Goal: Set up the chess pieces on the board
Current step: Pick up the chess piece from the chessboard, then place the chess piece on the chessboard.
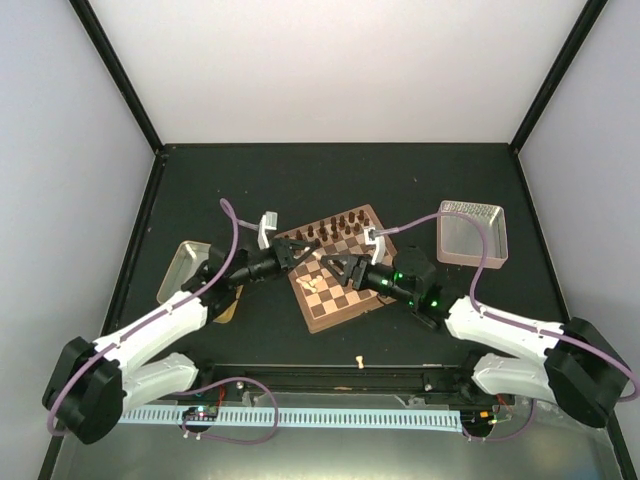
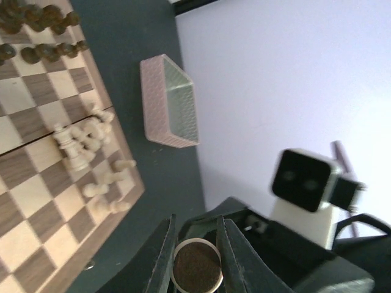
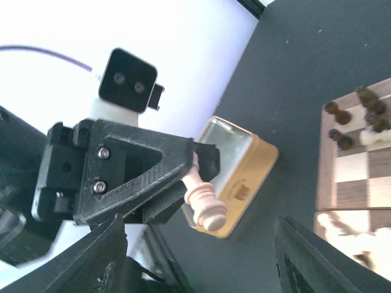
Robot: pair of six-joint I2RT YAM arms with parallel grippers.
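My left gripper [image 2: 197, 235] is nearly closed on one cream chess piece [image 2: 197, 267]. The piece's round felt base faces my left wrist camera and sits between the two fingers. From my right wrist, its long axis runs tilted out of those jaws, with the rounded end pointing down and away. It is neither upright nor flat.

My right gripper [image 3: 198, 244] is spread wide and holds nothing. The piece lies ahead of its fingers and touches neither, so the left arm is the one that has it.

The board [image 1: 352, 298] lies below both grippers. From the left gripper it is forward and to the left, in the left wrist view. I judge the next move turns on passing the piece to my right gripper.

The other cream pieces [image 2: 85, 146] lie toppled in a heap near one edge of the board. The dark chessmen [image 2: 36, 21] stand in rows at the far side. One cream piece [image 1: 357, 360] sits off the board by the counter's [image 1: 250, 190] near edge. A gold tray [image 3: 241, 177] lies on the left and a pink tray [image 2: 168, 101] on the right.
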